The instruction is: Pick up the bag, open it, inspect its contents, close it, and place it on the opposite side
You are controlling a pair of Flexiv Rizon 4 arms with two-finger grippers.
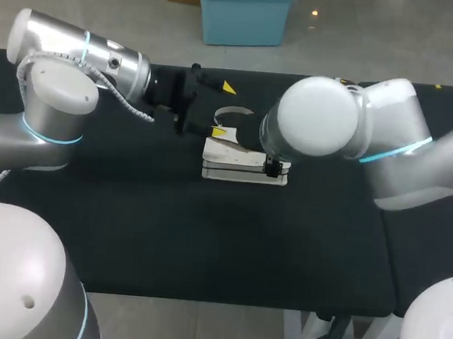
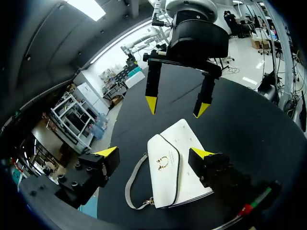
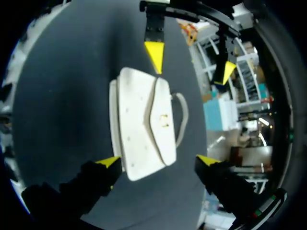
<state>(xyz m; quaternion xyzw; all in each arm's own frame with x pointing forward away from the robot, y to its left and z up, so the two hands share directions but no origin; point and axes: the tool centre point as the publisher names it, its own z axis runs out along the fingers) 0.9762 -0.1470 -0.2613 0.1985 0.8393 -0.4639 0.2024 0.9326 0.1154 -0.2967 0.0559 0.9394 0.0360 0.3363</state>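
Bag (image 1: 226,155), white with its flap down, lies flat at the middle of the black worktop (image 1: 205,246), its grey strap (image 2: 132,184) looping off one end. The left pincer (image 2: 154,153) and right pincer (image 3: 158,161) hang over it from opposite ends, each with fingers spread wide and clamping nothing.

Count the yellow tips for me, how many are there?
4. Two on the left gripper, at one end of the white bag; two on the right gripper, at the other end. None seem hidden.
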